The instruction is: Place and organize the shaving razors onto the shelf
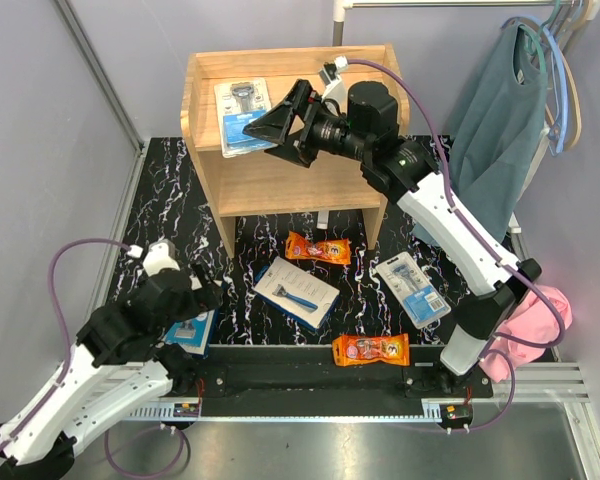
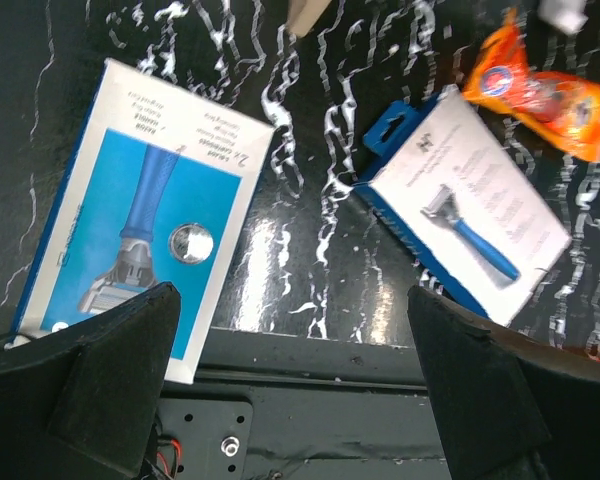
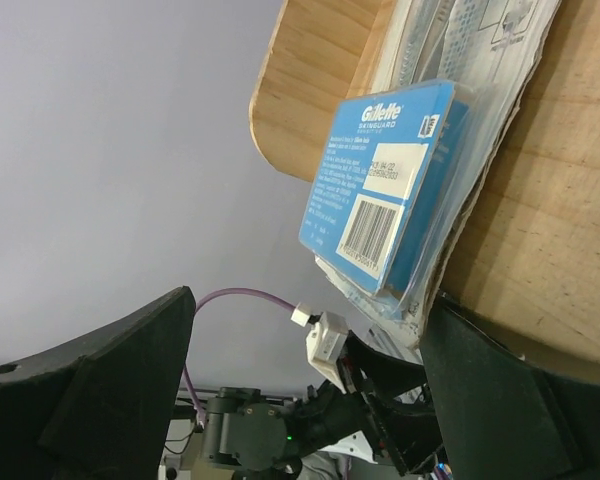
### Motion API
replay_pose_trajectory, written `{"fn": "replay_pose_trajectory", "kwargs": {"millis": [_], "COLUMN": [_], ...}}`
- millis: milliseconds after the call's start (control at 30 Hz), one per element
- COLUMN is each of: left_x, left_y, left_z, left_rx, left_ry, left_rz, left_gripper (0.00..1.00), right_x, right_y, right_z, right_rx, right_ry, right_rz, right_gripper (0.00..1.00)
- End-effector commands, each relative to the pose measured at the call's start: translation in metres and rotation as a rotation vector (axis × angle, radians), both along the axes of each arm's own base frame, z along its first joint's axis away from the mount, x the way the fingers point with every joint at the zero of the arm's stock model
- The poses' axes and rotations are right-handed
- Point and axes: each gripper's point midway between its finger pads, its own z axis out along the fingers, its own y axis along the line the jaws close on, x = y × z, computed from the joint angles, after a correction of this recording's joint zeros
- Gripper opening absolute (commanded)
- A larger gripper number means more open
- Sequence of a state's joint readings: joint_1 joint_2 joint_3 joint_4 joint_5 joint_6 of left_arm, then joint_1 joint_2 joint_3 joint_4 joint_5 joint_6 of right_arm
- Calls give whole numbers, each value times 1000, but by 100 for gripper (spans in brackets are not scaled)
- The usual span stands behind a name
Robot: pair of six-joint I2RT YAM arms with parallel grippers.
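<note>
Blue-carded blister point(image 1: 242, 116) on shelf point(image 1: 290, 185) — long axis front-to-back, blue end frontward

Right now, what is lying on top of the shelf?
One blue-card razor pack lies on the shelf's upper tier, left side. The right claw is open beside it. The arm hides the tier's right part.

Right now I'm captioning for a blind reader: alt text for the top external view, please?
The open right gripper hangs by a clear blister razor pack on a blue card lying on top of the pale wooden two-tier shelf. Five packs lie on the black marbled table: two orange packets, another blister, and two white-and-blue boxes, one beneath the open left gripper.
</note>
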State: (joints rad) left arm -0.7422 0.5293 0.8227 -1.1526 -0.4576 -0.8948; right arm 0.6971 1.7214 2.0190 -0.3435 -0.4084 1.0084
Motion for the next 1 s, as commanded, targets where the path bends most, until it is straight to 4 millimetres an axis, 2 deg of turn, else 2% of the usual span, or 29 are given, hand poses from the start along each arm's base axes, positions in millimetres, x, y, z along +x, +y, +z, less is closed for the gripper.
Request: {"fn": "replay_pose_trajectory", "kwargs": {"millis": [0,100,133,167,200,233,267,300,333,367,400,433,467,500,533,567,600,633,667,700,733,800,967], "left_x": [9,14,15,20,21,23,29,31,33,40,41,47,51,53,60,63,64,71,74,76,82,87,111], "left_y": [-10,-17,-17,-22,-24,-27,-34,-36,-41,-47,-49,-56,-60,-63,-72,-75,-77,-85,-89,-91,-99,-104,-121], "left_z": [48,87,105,111,129,136,141,158,165,172,186,190,199,214,215,221,235,234,240,251,250,262,264], "left_rx": [-128,-184,-189,-175,-187,-176,-167,-184,-182,-183,-188,-181,-188,-187,-171,-168,-168,-154,-157,-157,-146,-148,-104], "left_ry": [-192,-288,-323,-319,-349,-355,-351,-381,-393,-403,-435,-432,-453,-481,-467,-476,-503,-488,-499,-518,-506,-529,-516], "left_rz": [-57,-92,-107,-117,-128,-147,-158,-169,-190,-195,-209,-225,-232,-247,-267,-280,-291,-308,-317,-324,-338,-348,-350], "left_gripper": [99,97,97,97,97,97,96,94,93,91,86,83,81,79,78,78,78,78,78,78,78,79,80], "right_x": [0,-3,-6,-7,-7,-11,-11,-12,-17,-17,-22,-24,-25,-27,-32,-35,-37,-43,-44,-50,-52,-59,-68], "right_y": [-2,-4,-5,-5,-5,-6,-6,-7,-10,-10,-14,-17,-19,-22,-28,-30,-33,-40,-42,-48,-52,-59,-73], "right_z": [-35,-38,-33,-38,-39,-36,-41,-42,-37,-44,-39,-39,-47,-46,-40,-45,-45,-36,-40,-33,-31,-28,-25], "right_rx": [-93,-95,-84,-88,-88,-82,-88,-89,-82,-90,-83,-83,-94,-92,-84,-93,-94,-80,-85,-73,-70,-62,-54], "right_ry": [65,71,61,72,72,66,75,76,67,78,70,69,81,79,65,73,72,52,59,45,43,33,22], "right_rz": [-15,-12,-11,-10,-10,-7,-8,-8,-9,-10,-12,-19,-21,-25,-36,-37,-43,-51,-56,-60,-68,-76,-104], "right_gripper": [100,100,100,100,99,100,100,100,100,100,100,100,100,100,100,100,100,100,100,100,100,100,100]}}
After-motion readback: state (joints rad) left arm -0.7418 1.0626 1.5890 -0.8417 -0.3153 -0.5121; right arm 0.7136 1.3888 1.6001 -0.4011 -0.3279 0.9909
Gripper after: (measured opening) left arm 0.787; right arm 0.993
